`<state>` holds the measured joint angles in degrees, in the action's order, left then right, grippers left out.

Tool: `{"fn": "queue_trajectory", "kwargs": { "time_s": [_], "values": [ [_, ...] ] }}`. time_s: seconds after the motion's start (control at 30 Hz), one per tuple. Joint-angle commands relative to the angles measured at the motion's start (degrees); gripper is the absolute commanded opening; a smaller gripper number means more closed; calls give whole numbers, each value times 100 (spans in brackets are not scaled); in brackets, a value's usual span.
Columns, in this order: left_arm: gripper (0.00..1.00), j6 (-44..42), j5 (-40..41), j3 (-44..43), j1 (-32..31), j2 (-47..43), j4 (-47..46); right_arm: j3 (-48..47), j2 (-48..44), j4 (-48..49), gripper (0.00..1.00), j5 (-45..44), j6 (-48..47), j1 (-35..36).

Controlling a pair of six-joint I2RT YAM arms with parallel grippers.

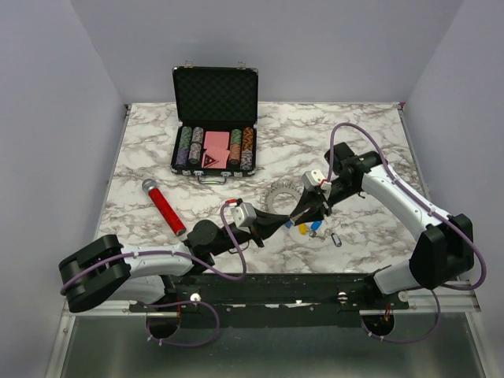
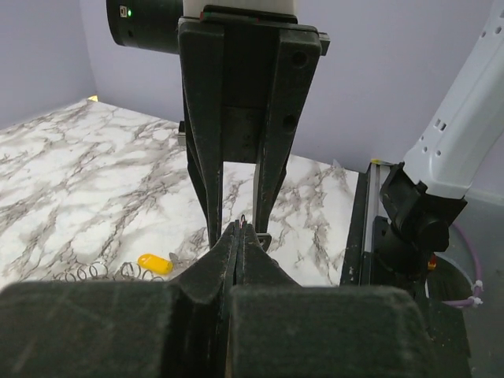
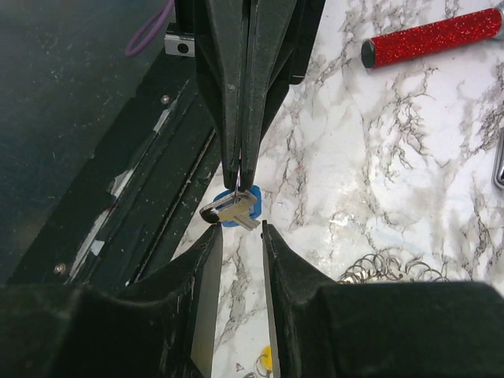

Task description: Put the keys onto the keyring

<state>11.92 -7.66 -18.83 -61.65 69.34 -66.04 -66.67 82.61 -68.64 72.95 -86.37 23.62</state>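
My left gripper (image 2: pixel 239 228) is shut on a small thin wire ring (image 3: pixel 239 179). A blue-headed key (image 3: pixel 249 206) and a black-headed key (image 3: pixel 214 213) hang from that ring. My right gripper (image 3: pixel 240 230) faces it tip to tip and stands open just short of the hanging keys, with nothing between its fingers. The two grippers meet near the table's front middle, left gripper (image 1: pixel 280 223) and right gripper (image 1: pixel 300 214). The silvery fringed keyring (image 1: pixel 283 193) lies flat just behind them. A loose yellow key (image 1: pixel 302 229) and a blue key (image 1: pixel 315 227) lie on the marble beside them.
An open black poker chip case (image 1: pixel 214 126) stands at the back. A red glitter microphone (image 1: pixel 164 207) lies at the left. A small metal piece (image 1: pixel 336 239) lies right of the loose keys. The black front rail (image 1: pixel 268 287) runs under both arms.
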Motion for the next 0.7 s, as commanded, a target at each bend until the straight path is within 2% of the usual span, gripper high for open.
{"fn": "queue_trajectory", "kwargs": {
  "time_s": [0.0, 0.4, 0.67],
  "values": [
    [0, 179, 63, 99, -40, 80, -550, -161, 115, -96, 35, 431, 24, -24],
    [0, 196, 89, 143, -40, 141, -568, -372, 203, -571, 34, 686, -302, -24],
    [0, 214, 107, 116, -40, 185, -585, -390, 309, -729, 20, 817, -486, -33]
  ]
}}
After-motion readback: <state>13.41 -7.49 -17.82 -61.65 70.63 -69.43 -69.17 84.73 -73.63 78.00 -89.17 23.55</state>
